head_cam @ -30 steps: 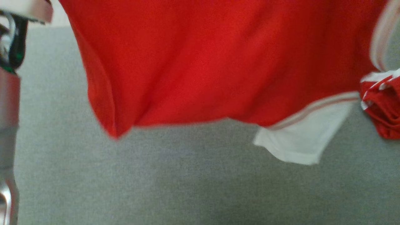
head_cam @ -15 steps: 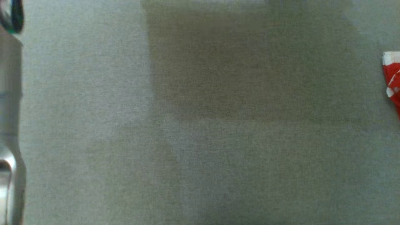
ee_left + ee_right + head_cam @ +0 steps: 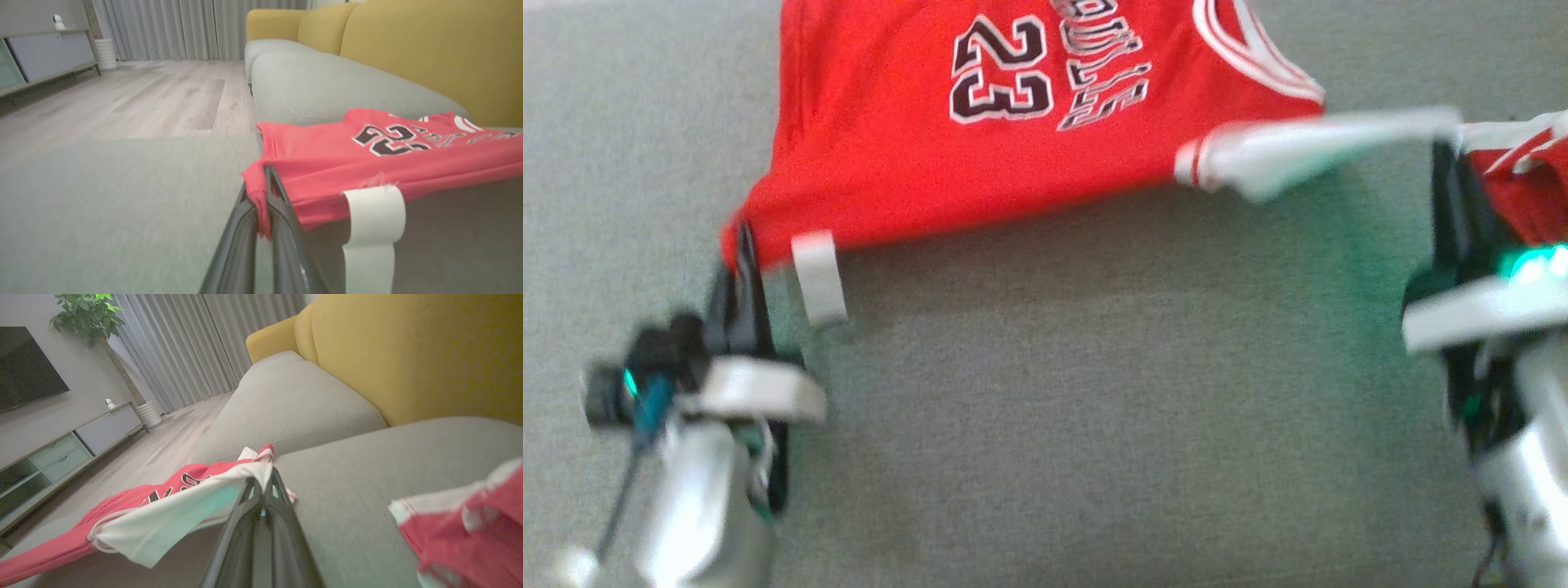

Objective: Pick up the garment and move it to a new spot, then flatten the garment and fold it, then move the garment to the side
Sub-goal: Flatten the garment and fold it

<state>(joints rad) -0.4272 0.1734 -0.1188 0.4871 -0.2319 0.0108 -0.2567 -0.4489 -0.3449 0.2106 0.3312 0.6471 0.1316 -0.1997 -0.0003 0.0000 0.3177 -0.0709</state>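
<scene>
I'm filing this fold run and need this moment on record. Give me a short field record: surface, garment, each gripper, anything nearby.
surface: grey sofa cushion
garment: red jersey numbered 23, stretched sideways, near edge raised above the cushion
left gripper: shut, pinching the jersey's red hem corner
right gripper: shut, pinching the jersey's white fabric at the other end
nearby: crumpled red and white garment lying on the cushion beside the right gripper

Dim soft light; head view blurred, shadow beneath garment (image 3: 890, 163).
</scene>
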